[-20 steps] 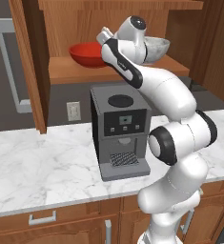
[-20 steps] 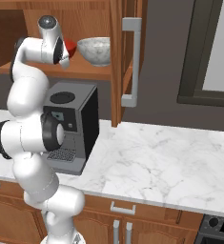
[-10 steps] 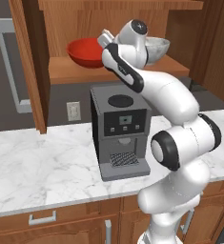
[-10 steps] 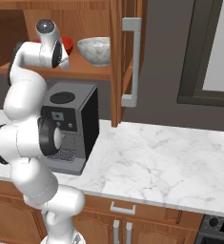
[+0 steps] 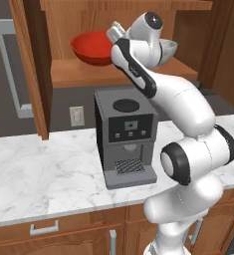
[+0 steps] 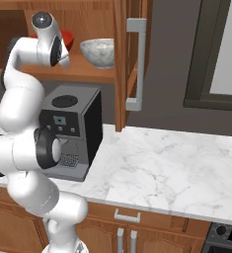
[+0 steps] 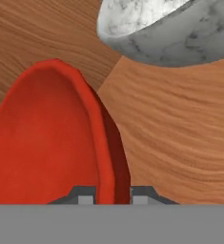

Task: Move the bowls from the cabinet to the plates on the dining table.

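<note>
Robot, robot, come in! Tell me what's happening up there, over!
Gripper shut on the red bowl rim, up in the cabinet. Marbled bowl beside it on the shelf, untouched. Coffee machine directly below the shelf.

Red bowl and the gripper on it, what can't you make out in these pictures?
- Red bowl: right side hidden behind the arm, left base view; in the hand view, cut off by the left edge.
- Gripper: just the fingertips show, astride the bowl's rim.
- Marbled bowl: mostly behind the arm, left base view.
</note>
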Available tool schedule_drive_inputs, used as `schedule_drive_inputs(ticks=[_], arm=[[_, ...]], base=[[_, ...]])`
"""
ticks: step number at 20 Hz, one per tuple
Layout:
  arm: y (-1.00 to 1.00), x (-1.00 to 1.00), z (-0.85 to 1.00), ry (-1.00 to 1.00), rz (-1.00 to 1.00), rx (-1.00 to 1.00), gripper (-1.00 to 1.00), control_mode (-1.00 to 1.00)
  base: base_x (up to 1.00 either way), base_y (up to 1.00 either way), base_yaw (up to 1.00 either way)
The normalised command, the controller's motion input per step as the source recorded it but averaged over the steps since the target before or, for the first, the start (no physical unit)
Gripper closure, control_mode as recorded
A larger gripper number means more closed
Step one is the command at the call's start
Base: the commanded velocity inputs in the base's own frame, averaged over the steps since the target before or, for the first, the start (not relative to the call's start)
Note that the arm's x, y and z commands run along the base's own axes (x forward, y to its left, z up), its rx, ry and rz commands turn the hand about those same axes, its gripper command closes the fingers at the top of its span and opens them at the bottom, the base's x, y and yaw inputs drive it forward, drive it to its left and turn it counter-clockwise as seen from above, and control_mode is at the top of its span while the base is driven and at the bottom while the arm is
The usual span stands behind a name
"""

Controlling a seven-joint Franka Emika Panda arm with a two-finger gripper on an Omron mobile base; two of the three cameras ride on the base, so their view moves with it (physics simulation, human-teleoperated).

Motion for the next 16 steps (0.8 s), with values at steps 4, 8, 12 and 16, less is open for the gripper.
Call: schedule_drive_inputs(ticks=[4, 8, 12, 16], arm=[[-0.24, -0.42, 0.29, 0.0, -0.05, 0.03, 1.0, -1.0], [-0.06, -0.6, -0.09, -0.03, -0.04, 0.0, 1.0, -1.0], [-0.07, -0.62, -0.24, -0.04, -0.02, 0.0, 1.0, -1.0], [-0.1, -0.62, -0.26, -0.03, 0.0, 0.0, 1.0, -1.0]], base=[[0.0, 0.0, 0.0], [0.0, 0.0, 0.0], [0.0, 0.0, 0.0], [0.0, 0.0, 0.0]])
